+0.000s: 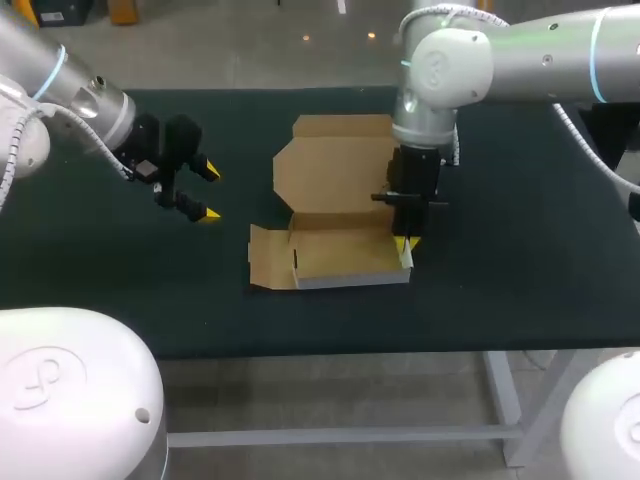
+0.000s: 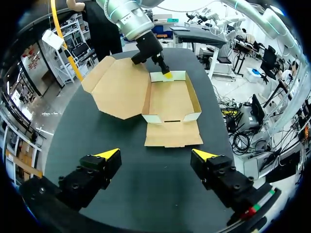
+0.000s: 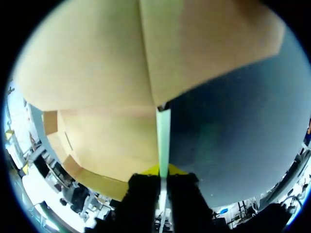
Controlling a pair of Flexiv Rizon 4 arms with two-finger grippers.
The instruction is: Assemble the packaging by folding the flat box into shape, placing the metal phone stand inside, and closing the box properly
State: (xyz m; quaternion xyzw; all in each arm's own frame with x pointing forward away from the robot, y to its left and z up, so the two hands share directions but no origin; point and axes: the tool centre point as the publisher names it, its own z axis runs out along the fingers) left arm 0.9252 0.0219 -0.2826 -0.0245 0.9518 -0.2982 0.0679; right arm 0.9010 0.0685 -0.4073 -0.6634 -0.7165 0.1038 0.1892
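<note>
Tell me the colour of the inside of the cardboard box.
Plain tan brown; the cardboard box shows it best in the left wrist view.

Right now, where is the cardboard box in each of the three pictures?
Head view: cardboard box in the middle, lid flat behind the tray.
Left wrist view: box ahead of the open left end effector, well clear of it.
Right wrist view: box fills the picture, one wall between the fingers of the right end effector.
Shared landmark: the right end effector's yellow tips pinching that wall.
</note>
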